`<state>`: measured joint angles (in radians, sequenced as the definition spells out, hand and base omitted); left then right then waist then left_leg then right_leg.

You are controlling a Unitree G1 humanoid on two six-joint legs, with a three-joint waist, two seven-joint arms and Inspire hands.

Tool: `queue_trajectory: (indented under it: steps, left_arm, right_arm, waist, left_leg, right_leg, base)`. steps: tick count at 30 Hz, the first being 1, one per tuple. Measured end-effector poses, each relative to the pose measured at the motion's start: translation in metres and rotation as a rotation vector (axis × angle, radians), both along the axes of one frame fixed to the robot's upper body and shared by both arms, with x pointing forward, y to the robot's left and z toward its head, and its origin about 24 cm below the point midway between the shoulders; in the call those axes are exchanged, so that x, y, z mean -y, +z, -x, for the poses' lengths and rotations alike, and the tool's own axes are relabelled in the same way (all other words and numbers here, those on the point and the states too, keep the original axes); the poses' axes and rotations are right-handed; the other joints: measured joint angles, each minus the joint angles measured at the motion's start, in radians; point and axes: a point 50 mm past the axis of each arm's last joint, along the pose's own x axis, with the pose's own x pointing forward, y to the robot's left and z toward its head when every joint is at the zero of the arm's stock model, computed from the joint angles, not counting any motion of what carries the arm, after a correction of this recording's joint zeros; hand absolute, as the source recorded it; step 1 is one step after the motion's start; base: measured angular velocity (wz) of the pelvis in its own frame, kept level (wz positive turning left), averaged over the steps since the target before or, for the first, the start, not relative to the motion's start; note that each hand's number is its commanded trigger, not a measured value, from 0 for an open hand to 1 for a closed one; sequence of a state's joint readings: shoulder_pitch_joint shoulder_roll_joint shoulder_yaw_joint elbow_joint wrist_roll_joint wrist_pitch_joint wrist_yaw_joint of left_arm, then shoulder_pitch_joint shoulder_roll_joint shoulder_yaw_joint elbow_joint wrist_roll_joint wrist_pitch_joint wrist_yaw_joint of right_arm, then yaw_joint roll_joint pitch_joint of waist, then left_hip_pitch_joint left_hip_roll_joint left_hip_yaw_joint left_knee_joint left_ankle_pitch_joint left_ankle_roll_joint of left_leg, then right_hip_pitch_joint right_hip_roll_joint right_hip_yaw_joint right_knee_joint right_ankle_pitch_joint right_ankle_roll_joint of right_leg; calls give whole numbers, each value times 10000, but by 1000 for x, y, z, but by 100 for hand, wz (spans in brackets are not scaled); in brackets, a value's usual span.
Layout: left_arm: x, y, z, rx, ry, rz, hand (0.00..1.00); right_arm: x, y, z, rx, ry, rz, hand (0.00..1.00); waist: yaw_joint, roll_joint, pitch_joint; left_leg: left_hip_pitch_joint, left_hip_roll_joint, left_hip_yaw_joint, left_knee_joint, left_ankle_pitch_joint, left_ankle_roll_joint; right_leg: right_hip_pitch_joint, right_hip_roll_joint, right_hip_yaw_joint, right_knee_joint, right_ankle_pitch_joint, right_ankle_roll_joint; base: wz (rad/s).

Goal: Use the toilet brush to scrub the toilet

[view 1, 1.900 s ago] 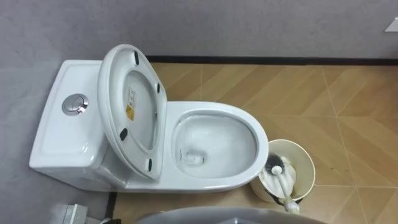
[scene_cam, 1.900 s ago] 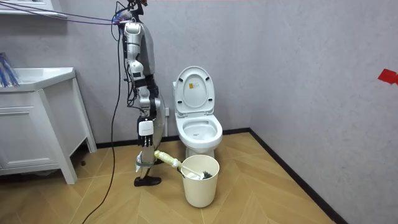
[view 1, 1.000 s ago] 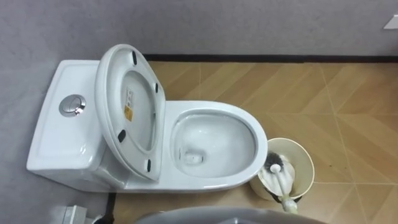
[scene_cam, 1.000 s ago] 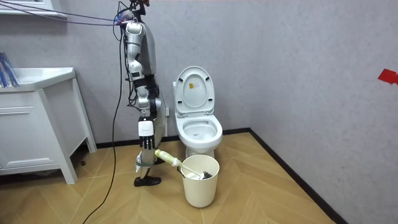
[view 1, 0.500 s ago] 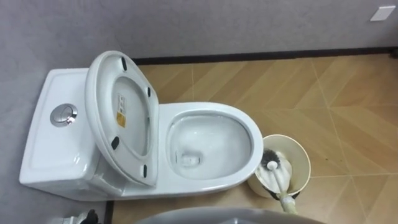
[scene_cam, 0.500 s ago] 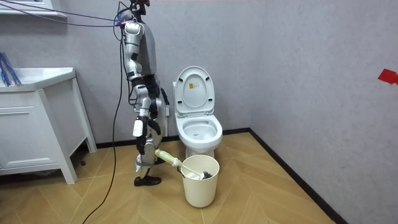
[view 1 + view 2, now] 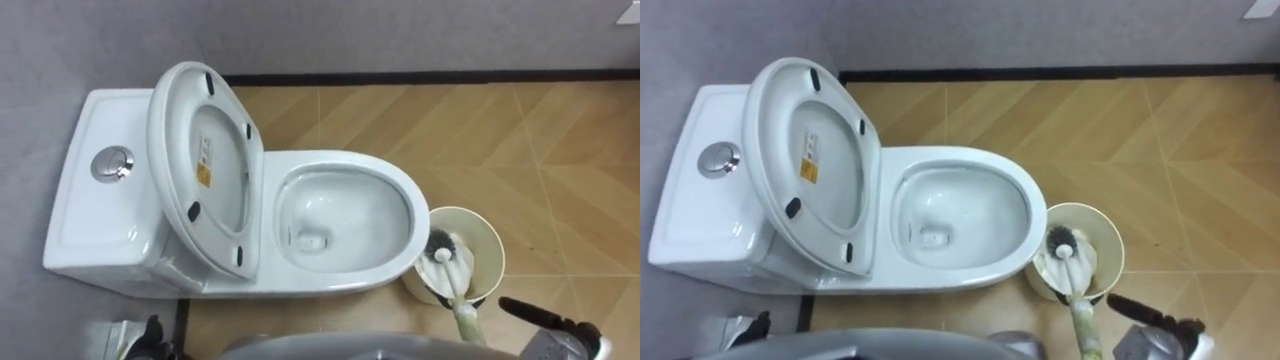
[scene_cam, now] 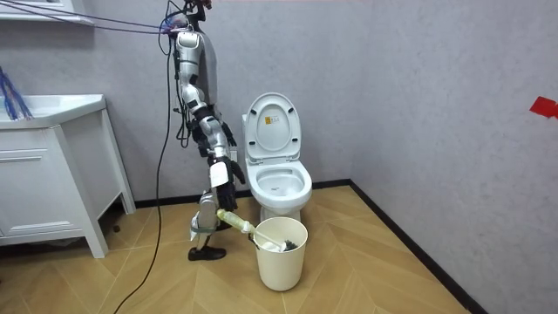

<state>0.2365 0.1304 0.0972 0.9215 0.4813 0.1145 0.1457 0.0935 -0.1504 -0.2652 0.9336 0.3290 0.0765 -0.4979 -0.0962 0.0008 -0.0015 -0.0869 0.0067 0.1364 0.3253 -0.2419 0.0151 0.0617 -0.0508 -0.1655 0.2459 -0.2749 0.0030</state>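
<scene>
Toilet brush [image 7: 451, 279] in cream bucket [image 7: 479, 238]

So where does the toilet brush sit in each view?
Left eye view: toilet brush lower right, head in the cream bucket.
Right eye view: lower right, in the bucket.
Room view: lower centre, handle leaning out to that view's left.
Shared landmark: the bucket.

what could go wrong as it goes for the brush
The brush leans loose in the bucket, handle poking over the rim, so the right hand, open beside it, might knock it away or tip the bucket. The bucket stands close by the toilet bowl, so a lifted brush head could catch on its edge.
</scene>
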Motion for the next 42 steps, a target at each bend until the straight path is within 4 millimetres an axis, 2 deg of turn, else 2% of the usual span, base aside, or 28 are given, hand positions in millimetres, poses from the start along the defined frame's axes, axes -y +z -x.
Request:
queue_trajectory:
  steps: [2, 6, 10, 12, 14, 16, 20, 22, 25, 28, 31, 35, 41, 42]
  left_arm:
    - [1, 1, -7, 282, -67, 67, 0]
    - [3, 4, -25, 1087, -116, 282, 0]
    - [4, 7, -43, 1889, 110, 276, 0]
    - [4, 8, -52, 2073, 238, 348, 0]
    - [7, 7, -57, 2143, 188, 437, 0]
    - [12, 9, -71, 2436, 105, 611, 0]
    - [14, 14, -89, 2835, -270, 433, 0]
    - [14, 19, -102, 3120, -634, 316, 0]
    - [17, 26, -117, 3627, -853, 121, 0]
    - [20, 31, -128, 4010, -1044, -21, 0]
    - [26, 36, -135, 4511, -1020, 222, 0]
    - [29, 43, -144, 4955, -1240, 328, 0]
    - [31, 47, -152, 5356, -1214, 719, 0]
    - [31, 49, -153, 5437, -1289, 704, 0]
  right_arm:
    - [-2, 1, -7, -33, 611, 252, 0]
    - [-6, -5, -10, -645, 1464, 294, 0]
    - [-10, -8, -13, -904, 1945, 122, 0]
    - [-12, -8, -21, -909, 2274, 131, 0]
    - [-11, -6, -30, -949, 2588, 210, 0]
    - [-7, -4, -35, -1164, 2768, 277, 0]
    - [-3, 3, -52, -937, 2978, 530, 0]
    - [2, 8, -61, -844, 3133, 741, 0]
    - [9, 13, -67, -956, 3536, 1118, 0]
    - [15, 16, -69, -1089, 3857, 1379, 0]
    - [22, 20, -70, -1171, 3973, 1639, 0]
    - [26, 26, -78, -993, 3921, 1832, 0]
    - [24, 37, -102, -486, 4561, 2264, 0]
    - [26, 40, -105, -440, 4684, 2390, 0]
  waist:
    - [104, 36, -3]
    - [256, -27, 20]
    - [503, -95, 97]
    - [522, -107, 106]
    - [540, -28, 168]
    - [622, 63, 264]
    - [838, 153, 304]
    - [865, 145, 313]
    - [1031, 192, 338]
    - [1039, 206, 349]
    - [1064, 242, 383]
    - [1238, 250, 389]
    - [1340, 320, 430]
    - [1338, 328, 426]
  left_leg:
    - [-339, 0, -20, 72, 52, 27]
    - [-1065, -4, -195, 468, 88, 71]
    - [-1862, 14, -273, 736, 151, 142]
    - [-2423, 33, -326, 932, 173, 179]
    - [-2989, 34, -406, 1207, 207, 239]
    - [-3565, 20, -451, 1430, 254, 322]
    - [-4501, -20, -530, 1739, 326, 412]
    - [-5185, -52, -525, 2094, 353, 466]
    - [-5955, -46, -479, 2456, 390, 511]
    - [-6695, -122, -500, 2830, 413, 541]
    - [-7293, -193, -525, 3042, 492, 577]
    - [-8014, -196, -528, 3262, 607, 560]
    - [-8959, -192, -528, 3666, 648, 532]
    - [-9164, -199, -524, 3745, 649, 532]
  right_leg:
    - [-302, -9, -31, 56, 0, -1]
    - [-970, -44, -236, 343, 0, -1]
    - [-1773, -73, -334, 727, -1, 0]
    - [-2302, -76, -354, 993, -1, 0]
    - [-2780, -86, -406, 1191, -1, 0]
    - [-3403, -141, -436, 1545, -2, 3]
    - [-4575, -277, -396, 2432, -87, 35]
    - [-5442, -482, -372, 3163, -317, 44]
    - [-6222, -549, -394, 3583, -411, -15]
    - [-7009, -630, -377, 4127, -535, -51]
    - [-7693, -717, -297, 4563, -649, -33]
    - [-8500, -776, -272, 4978, -681, -102]
    - [-9490, -947, -339, 5648, -843, -268]
    - [-9716, -1061, -391, 5825, -904, -299]
  base:
    - [3]
    - [13]
    - [5]
    - [6]
    - [10]
    - [5]
    - [1]
    - [8]
    - [-2]
    - [3]
    - [9]
    - [1]
    - [7]
    - [15]
